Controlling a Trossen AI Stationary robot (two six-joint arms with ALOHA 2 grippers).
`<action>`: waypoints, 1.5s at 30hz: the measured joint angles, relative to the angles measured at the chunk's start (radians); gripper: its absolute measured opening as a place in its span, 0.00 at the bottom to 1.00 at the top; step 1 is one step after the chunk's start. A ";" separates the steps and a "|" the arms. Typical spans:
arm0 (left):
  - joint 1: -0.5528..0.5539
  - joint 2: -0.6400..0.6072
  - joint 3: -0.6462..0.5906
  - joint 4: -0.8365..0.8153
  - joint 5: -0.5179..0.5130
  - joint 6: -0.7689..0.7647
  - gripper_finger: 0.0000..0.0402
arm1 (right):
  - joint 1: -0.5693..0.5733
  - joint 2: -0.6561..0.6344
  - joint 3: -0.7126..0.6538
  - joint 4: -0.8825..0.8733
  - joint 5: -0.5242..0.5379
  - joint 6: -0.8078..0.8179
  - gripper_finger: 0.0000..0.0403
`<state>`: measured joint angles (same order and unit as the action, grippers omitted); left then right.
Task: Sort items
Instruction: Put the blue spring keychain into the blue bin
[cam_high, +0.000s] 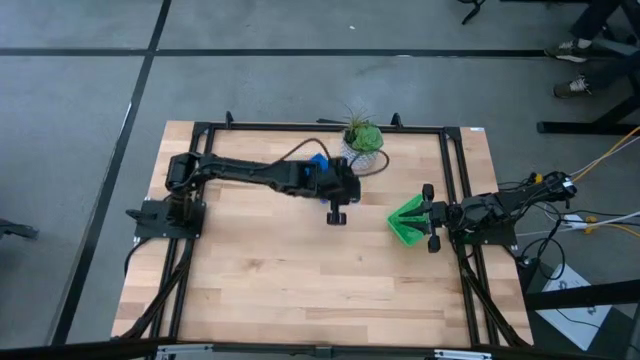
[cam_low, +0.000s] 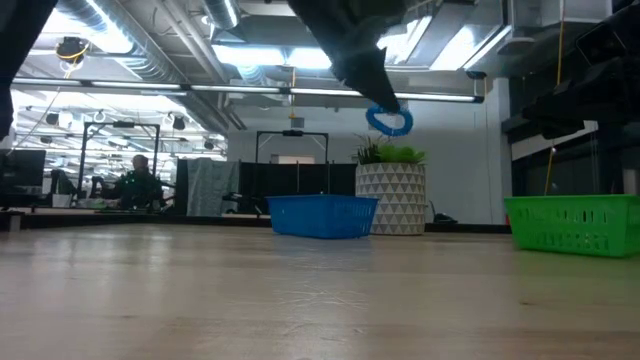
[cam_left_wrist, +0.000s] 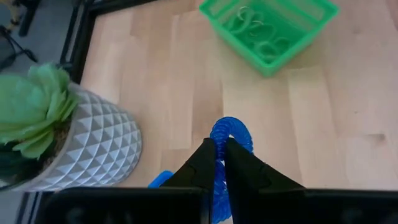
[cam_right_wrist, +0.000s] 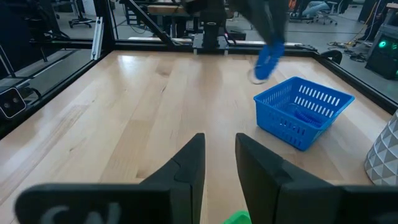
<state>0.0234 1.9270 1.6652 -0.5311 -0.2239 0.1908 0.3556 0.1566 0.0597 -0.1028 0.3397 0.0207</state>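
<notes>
High view: left arm reaches across the table's far half, its left gripper (cam_high: 337, 203) just beside the blue tray (cam_high: 318, 163) and near the potted plant (cam_high: 363, 137). Right gripper (cam_high: 431, 217) waits at the green tray (cam_high: 408, 221) on the right side.

Left wrist view: left gripper's fingers (cam_left_wrist: 202, 168) are pinched together on a blue ring (cam_left_wrist: 231, 134), held off the wood. Low view shows that ring (cam_low: 389, 120) hanging well above the table, higher than the blue tray's (cam_low: 322, 216) rim. Right wrist view: right gripper (cam_right_wrist: 219, 163) has its fingers parted with a narrow gap, nothing between them; the carried ring (cam_right_wrist: 270, 58) hangs above and to the left of the blue tray (cam_right_wrist: 303, 112).

Risks, as judged:
- Ring is thin and gripped at one edge only; it could slip or swing out during travel and land on bare wood.
- From the right wrist view the ring does not look centred over the tray; letting go now would likely miss the basket.
- The plant pot (cam_left_wrist: 87, 146) stands close to the tray; a wide swing of the arm could knock it.

Counts:
- Trays: 2 (one blue, one green).
- Blue rings: 1 in the gripper; some blue loops lie in the blue tray, number not countable.
- Light green rings (cam_left_wrist: 258, 32): several in the green tray, overlapping, exact number unclear.
- Plants: 1.
</notes>
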 joint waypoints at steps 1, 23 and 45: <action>0.013 0.000 0.000 0.000 0.012 -0.005 0.04 | 0.000 0.000 0.000 0.000 0.000 0.000 0.22; 0.175 0.000 -0.043 -0.061 0.066 -0.055 0.04 | 0.000 0.000 0.000 0.000 0.000 0.000 0.22; 0.281 -0.001 -0.288 0.051 0.043 -0.155 0.13 | 0.000 0.000 0.000 0.000 0.000 0.000 0.22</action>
<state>0.3042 1.9259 1.3773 -0.4803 -0.1810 0.0357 0.3556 0.1566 0.0597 -0.1028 0.3394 0.0207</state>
